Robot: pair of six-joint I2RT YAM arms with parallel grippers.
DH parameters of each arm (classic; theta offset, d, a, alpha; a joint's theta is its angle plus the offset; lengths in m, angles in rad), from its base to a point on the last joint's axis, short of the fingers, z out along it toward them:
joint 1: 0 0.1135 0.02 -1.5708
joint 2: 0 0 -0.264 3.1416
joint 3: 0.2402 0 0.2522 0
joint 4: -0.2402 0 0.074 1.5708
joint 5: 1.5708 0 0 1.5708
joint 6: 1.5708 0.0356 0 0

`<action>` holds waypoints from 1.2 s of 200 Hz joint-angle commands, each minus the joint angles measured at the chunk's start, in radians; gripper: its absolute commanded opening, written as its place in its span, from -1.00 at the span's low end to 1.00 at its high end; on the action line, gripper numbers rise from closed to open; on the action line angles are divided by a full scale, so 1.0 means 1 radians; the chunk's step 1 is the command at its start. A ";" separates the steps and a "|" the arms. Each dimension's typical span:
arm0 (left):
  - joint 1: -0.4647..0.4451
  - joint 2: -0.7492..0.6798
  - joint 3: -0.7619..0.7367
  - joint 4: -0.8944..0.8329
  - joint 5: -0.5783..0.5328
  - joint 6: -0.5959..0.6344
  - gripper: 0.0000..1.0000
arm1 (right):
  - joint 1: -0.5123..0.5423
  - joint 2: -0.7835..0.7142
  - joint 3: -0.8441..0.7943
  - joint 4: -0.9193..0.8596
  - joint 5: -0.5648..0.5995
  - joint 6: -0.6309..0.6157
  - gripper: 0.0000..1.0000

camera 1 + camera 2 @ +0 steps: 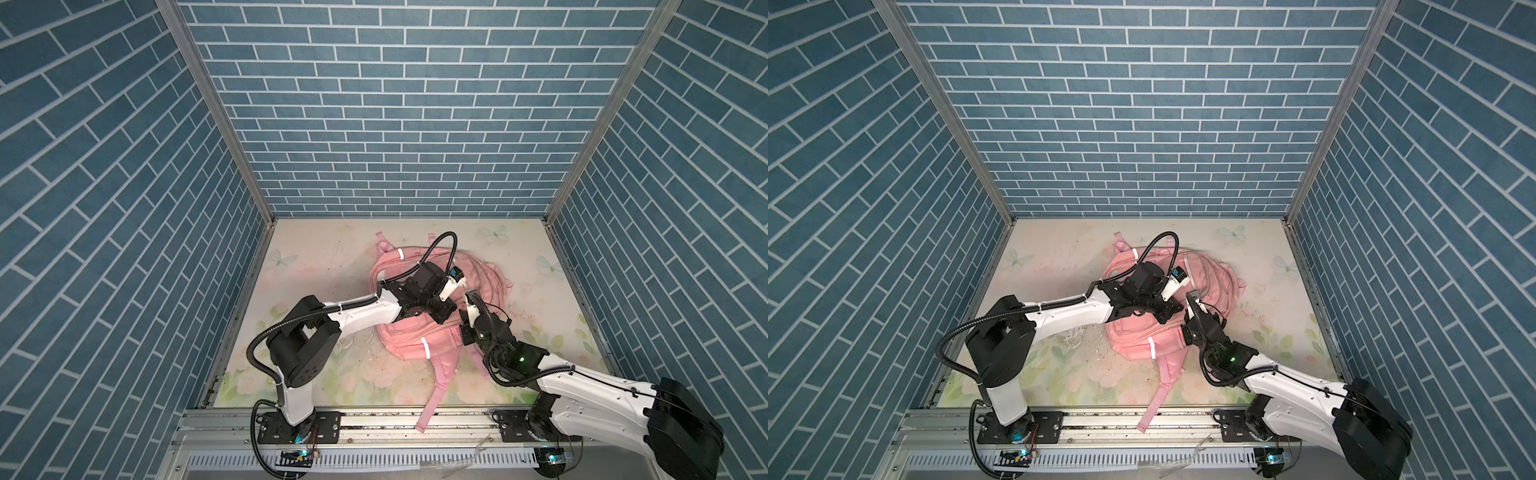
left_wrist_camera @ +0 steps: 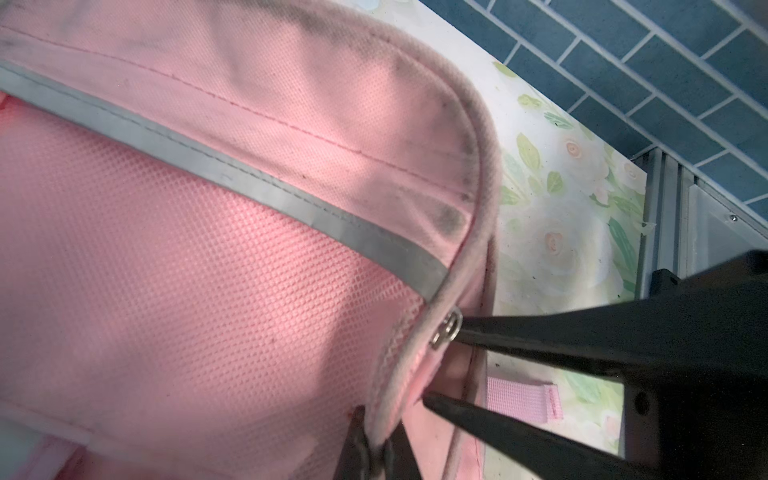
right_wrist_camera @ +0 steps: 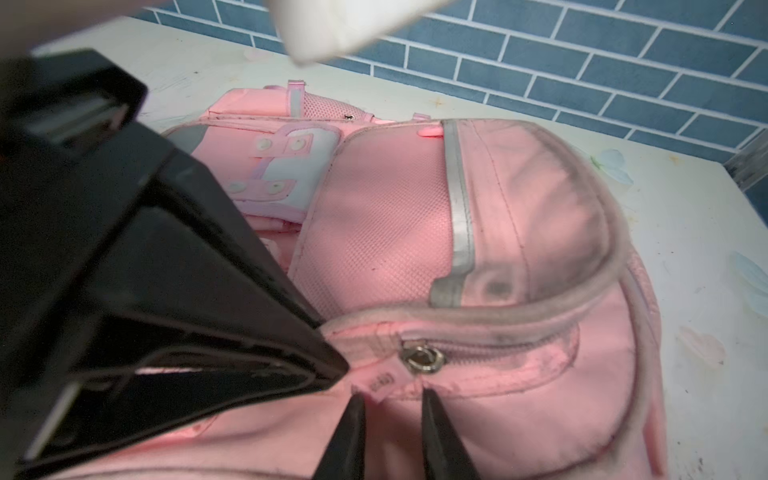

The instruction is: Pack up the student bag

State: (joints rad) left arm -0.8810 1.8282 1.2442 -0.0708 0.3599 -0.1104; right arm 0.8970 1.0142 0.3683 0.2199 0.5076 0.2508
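The student bag (image 1: 415, 345) (image 1: 1133, 336) is a pink backpack lying flat in the middle of the table, with grey reflective strips. My left gripper (image 2: 374, 451) (image 1: 451, 311) is shut on the grey-pink piped edge of a front pocket. Right beside it, my right gripper (image 3: 392, 409) (image 1: 468, 296) stands with a narrow gap between its fingers. A small pink pull tab (image 3: 380, 384) lies at its fingertips, not clamped. Just beyond sits the metal zipper slider (image 3: 422, 358) (image 2: 446, 330). In the left wrist view the right gripper's fingers (image 2: 519, 345) reach in from the right, both on the outer side of the pocket edge.
One pink strap (image 1: 432, 399) trails from the bag over the front aluminium rail (image 1: 374, 419). The table has a floral cover (image 1: 316, 257), and blue brick-pattern walls (image 1: 124, 208) close it in on three sides. Both arms cross over the bag.
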 commanded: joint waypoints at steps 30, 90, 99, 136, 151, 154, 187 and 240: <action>0.016 -0.023 -0.014 0.044 0.046 -0.020 -1.00 | -0.013 -0.113 -0.071 0.067 -0.059 -0.027 -0.83; 0.022 -0.044 -0.025 0.029 0.053 -0.016 -1.00 | -0.138 -0.216 -0.105 0.061 -0.290 -0.015 -0.90; 0.024 -0.043 -0.022 0.040 0.058 -0.040 -1.00 | -0.141 -0.220 -0.107 0.077 -0.316 -0.016 -0.81; 0.008 -0.023 -0.003 0.087 0.074 -0.129 -1.00 | -0.168 -0.210 -0.097 0.090 -0.350 0.066 -0.57; -0.003 -0.020 -0.003 0.112 0.082 -0.144 -1.00 | -0.181 -0.206 -0.094 0.085 -0.353 0.105 -0.48; -0.004 -0.019 -0.002 0.113 0.082 -0.144 -1.00 | -0.185 -0.207 -0.095 0.084 -0.354 0.118 -0.46; -0.017 -0.015 0.017 0.087 0.050 -0.124 -0.69 | -0.243 -0.221 -0.076 0.052 -0.404 0.250 -0.33; -0.024 0.028 0.061 0.063 0.067 -0.126 -0.42 | -0.261 -0.184 0.126 -0.319 -0.294 0.456 -0.20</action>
State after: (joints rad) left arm -0.8974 1.8244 1.2411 -0.0105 0.4065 -0.2245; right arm 0.6468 0.8162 0.4034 0.0769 0.1612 0.5564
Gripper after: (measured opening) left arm 0.286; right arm 0.392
